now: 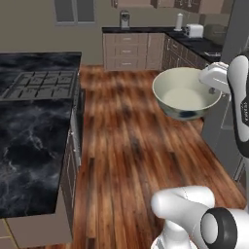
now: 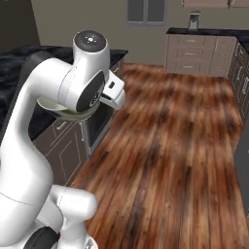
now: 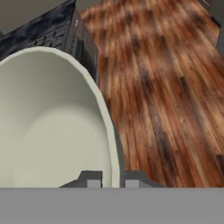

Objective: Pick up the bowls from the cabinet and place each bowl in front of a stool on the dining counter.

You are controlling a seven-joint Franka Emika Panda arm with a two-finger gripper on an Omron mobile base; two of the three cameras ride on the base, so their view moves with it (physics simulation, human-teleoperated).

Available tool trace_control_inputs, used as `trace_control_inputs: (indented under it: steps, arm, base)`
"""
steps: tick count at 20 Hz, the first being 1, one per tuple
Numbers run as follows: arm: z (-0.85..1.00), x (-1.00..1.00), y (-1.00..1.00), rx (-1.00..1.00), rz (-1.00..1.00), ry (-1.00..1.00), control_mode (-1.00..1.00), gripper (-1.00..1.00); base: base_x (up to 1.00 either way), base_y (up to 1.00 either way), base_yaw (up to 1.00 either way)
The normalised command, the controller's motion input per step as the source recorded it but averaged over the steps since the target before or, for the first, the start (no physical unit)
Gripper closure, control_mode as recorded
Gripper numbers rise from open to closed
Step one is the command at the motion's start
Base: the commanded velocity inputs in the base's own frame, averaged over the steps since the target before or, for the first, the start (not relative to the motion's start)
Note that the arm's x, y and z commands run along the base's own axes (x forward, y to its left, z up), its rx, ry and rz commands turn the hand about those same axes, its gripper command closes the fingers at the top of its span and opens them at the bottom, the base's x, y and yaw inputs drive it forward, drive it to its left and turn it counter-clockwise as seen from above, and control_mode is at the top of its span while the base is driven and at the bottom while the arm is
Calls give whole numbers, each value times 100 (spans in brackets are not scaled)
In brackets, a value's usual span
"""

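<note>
One bowl (image 3: 52,131), cream-white inside, is clamped by its rim between the fingertips of the gripper (image 3: 112,181). The arm carries it level above the wood floor (image 1: 131,146). The dining counter (image 1: 34,141) with its cooktop (image 1: 41,83) lies well apart, to the bowl's left.

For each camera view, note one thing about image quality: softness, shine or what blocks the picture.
Left base view: sharp on the cream bowl, distant cabinets soft. Right base view: the white arm hides most of the bowl. Hand view: bowl rim close up, wood floor streaky and blurred.
</note>
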Motion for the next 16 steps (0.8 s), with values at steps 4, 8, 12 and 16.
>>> trace_control_inputs:
  steps: [4,8,12,16]
  arm:
    - [0,0,0,0,0,0,100,100]
    - [0,0,0,0,0,0,100,100]
    - [0,0,0,0,0,0,100,100]
    - [0,0,0,0,0,0,100,100]
  base:
    - [-100,47,0]
    - [-100,47,0]
    - [-100,55,0]
    - [-52,79,0]
